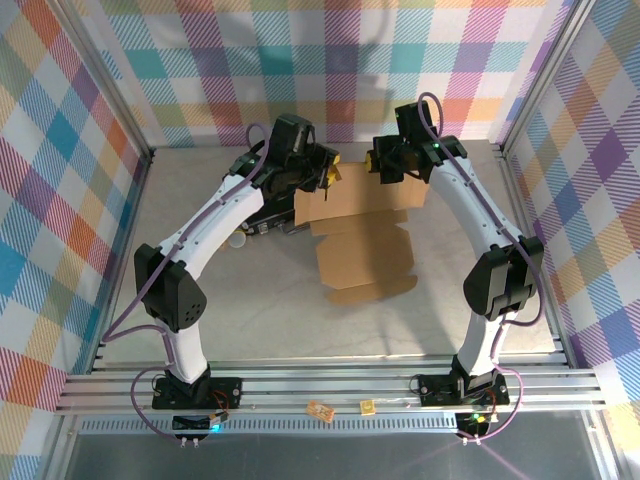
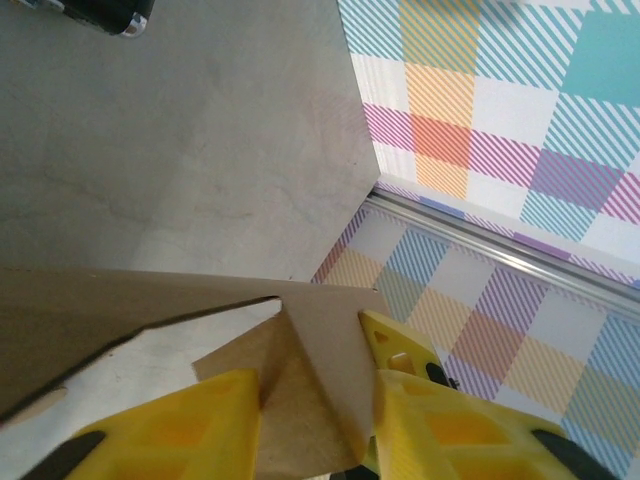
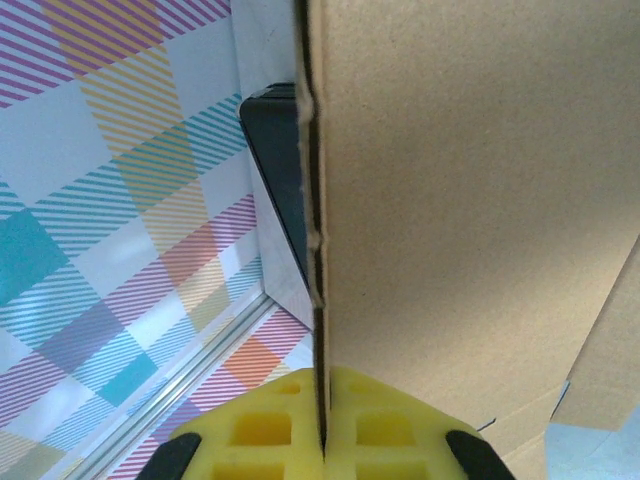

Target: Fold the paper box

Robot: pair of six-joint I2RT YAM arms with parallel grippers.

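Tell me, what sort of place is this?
Probably a robotics lab test booth: left arm and right arm bolted to a metal rail, checkered screens walling a table, a paper box between them.

Bright, even light falls from overhead. The grey table (image 1: 250,320) is evenly lit, with soft, faint shadows under the arms and a dim one on the plaid back wall (image 1: 330,60). The overhead picture is sharp. Close up at the wrists, the yellow fingers (image 2: 180,430) blur, and the paper box (image 3: 470,180) sits in dull, graded shade.
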